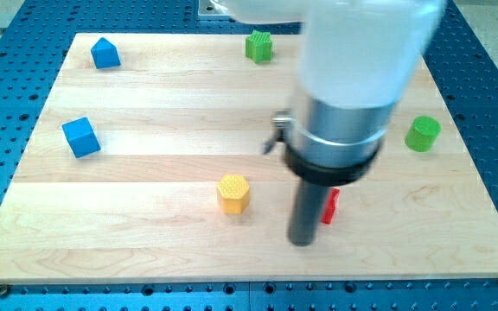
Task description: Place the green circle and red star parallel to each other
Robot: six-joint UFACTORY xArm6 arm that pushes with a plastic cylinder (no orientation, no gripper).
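The red star (331, 206) lies in the lower middle of the wooden board (145, 250), largely hidden behind the rod, so its shape cannot be confirmed from what shows; only a red sliver is visible at the rod's right edge. The green circle (422, 133) stands well apart from it, near the board's right edge and higher in the view. My tip (301, 242) rests on the board just to the view's left of the red star, touching or nearly touching it; contact cannot be confirmed. The arm has no fingers and holds nothing; it can only push. Judged from this layout, the task is unfinished: the two blocks sit at different heights and far apart, and a push is needed to bring one level with the other. Other items noted: a yellow hexagon (233, 193) near the tip's left, a blue cube (81, 136) and a blue triangular block (105, 53) at the left, and a green star (259, 46) at the top.
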